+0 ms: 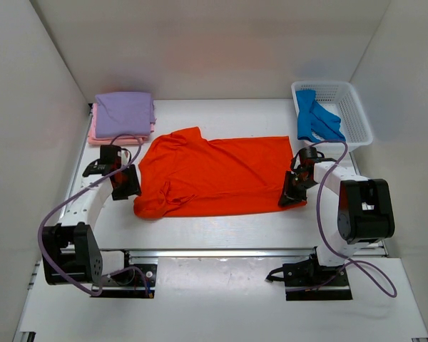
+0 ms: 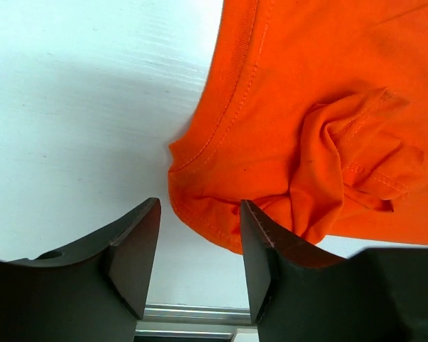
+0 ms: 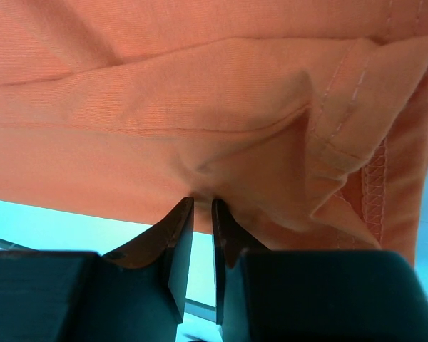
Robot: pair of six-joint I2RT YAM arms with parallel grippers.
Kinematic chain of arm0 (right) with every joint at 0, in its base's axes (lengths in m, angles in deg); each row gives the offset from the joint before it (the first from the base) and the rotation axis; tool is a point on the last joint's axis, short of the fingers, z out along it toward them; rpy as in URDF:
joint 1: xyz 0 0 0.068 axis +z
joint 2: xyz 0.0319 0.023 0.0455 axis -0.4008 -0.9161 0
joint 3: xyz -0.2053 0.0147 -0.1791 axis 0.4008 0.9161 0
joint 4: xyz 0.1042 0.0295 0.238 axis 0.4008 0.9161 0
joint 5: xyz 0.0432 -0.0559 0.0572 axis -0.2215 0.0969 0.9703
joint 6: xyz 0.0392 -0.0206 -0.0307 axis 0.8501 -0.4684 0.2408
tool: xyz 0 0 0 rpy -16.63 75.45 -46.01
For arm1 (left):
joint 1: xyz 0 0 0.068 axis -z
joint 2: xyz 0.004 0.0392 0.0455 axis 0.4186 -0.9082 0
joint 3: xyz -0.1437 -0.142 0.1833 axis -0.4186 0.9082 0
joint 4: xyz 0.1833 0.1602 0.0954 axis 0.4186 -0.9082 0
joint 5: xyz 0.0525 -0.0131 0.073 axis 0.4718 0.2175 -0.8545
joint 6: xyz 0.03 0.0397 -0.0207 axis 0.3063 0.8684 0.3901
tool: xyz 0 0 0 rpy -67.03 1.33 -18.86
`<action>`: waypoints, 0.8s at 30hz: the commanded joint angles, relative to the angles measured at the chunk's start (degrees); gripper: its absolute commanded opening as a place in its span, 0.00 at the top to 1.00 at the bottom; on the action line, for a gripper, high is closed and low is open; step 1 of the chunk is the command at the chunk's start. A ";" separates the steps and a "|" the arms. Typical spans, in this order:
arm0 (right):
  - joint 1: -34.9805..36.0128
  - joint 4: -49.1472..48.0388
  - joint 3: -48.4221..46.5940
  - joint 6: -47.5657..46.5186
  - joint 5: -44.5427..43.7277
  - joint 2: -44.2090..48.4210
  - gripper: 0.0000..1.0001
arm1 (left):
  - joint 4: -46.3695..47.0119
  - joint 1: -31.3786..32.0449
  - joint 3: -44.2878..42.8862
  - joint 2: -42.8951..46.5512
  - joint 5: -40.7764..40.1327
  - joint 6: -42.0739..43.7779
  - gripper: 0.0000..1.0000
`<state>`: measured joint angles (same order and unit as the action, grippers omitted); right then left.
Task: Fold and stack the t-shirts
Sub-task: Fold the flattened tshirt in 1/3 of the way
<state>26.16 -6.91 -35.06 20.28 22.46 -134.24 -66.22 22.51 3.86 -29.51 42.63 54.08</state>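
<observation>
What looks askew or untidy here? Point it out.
The orange t-shirt lies unfolded and slightly crooked, its sleeve bunched into a wad near the open left gripper. The blue t-shirt sits crumpled in the basket. The folded purple t-shirt and pink t-shirt look neat.

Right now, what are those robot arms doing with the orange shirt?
Two robot arms are working on the orange shirt, which lies spread on the table. The right claw is pinched shut on its right edge. The left claw is open at its left edge, not gripping. A purple shirt sits folded on a pink one at the back left, and a blue shirt lies in the basket.
</observation>
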 commanded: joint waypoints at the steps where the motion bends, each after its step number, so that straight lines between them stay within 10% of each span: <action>1: -0.94 -0.37 0.61 -2.72 -7.10 -1.90 0.85 | -0.74 -0.74 -1.08 2.47 1.69 -1.64 0.41; 24: -0.68 -0.64 0.08 -2.55 -6.84 -2.16 0.86 | 10.32 13.49 11.92 6.44 9.42 -9.19 0.42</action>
<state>26.11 -6.52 -35.43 20.28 22.42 -134.57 -58.33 35.05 14.62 -23.26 51.00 45.99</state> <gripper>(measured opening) 0.141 0.587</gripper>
